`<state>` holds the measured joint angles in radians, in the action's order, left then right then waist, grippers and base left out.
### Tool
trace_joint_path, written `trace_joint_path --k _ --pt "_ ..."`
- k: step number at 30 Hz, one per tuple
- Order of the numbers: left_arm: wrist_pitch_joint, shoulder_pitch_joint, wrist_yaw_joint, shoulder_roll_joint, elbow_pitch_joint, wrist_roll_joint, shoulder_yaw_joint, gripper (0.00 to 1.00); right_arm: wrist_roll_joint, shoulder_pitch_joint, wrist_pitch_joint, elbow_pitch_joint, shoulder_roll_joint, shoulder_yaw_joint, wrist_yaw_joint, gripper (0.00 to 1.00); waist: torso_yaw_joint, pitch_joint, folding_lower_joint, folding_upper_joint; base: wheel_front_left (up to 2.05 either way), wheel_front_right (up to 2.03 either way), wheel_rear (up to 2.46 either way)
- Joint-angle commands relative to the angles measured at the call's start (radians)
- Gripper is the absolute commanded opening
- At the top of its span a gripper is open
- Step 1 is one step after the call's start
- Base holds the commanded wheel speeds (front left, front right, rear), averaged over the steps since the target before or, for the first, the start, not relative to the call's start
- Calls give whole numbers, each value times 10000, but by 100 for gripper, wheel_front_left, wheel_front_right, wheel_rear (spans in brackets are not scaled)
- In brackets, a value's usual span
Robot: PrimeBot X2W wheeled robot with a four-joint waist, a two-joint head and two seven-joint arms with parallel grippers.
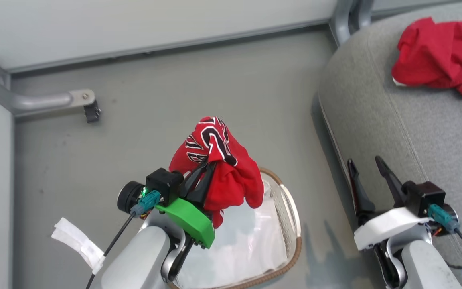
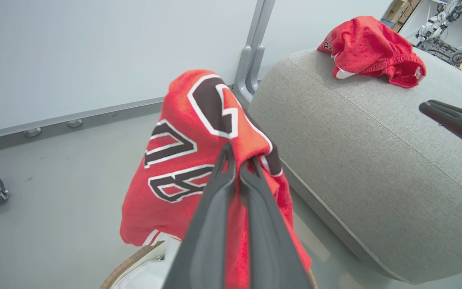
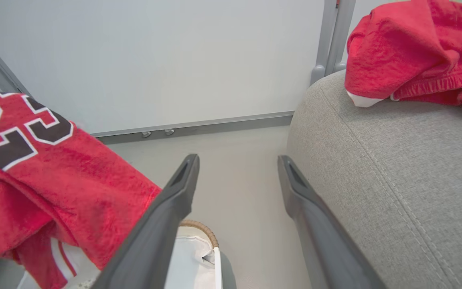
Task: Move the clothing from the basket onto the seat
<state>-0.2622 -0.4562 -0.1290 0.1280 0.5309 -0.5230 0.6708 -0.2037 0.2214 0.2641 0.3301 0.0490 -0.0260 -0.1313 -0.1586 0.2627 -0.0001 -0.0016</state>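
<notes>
Red jersey point(image 1: 219, 168) hangs pinched in the left gripper point(image 1: 207, 170) above the basket point(image 1: 291, 224), probably bound for the seat's point(image 1: 395, 132) near edge; right gripper point(image 1: 365, 164) gapes empty.

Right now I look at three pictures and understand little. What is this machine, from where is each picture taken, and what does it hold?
It is a robot with two arms. One picture looks down from its head; the other two look along each arm's fingers. The left gripper is shut on a red jersey, lifted above the basket on the floor. The right gripper is open and holds nothing. A second red garment already lies on the grey seat.
</notes>
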Motion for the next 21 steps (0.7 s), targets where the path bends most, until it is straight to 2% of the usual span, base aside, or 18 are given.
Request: trace_joint_path --k 1,10,21 --pt "-36 241 -22 -44 -302 181 -143 0 -60 -307 5 63 56 -4 10 100 791 -1449 1 16 0 0 0" --pt "-36 526 -22 -92 -2089 860 -765 0 -162 -1034 5 138 137 -565 10 100 1065 -2318 1 16 0 0 0" --pt "-38 629 -22 -188 -2490 961 -437 0 -630 311 3 -1720 1138 -4004 10 100 1472 -2458 1 16 0 0 0"
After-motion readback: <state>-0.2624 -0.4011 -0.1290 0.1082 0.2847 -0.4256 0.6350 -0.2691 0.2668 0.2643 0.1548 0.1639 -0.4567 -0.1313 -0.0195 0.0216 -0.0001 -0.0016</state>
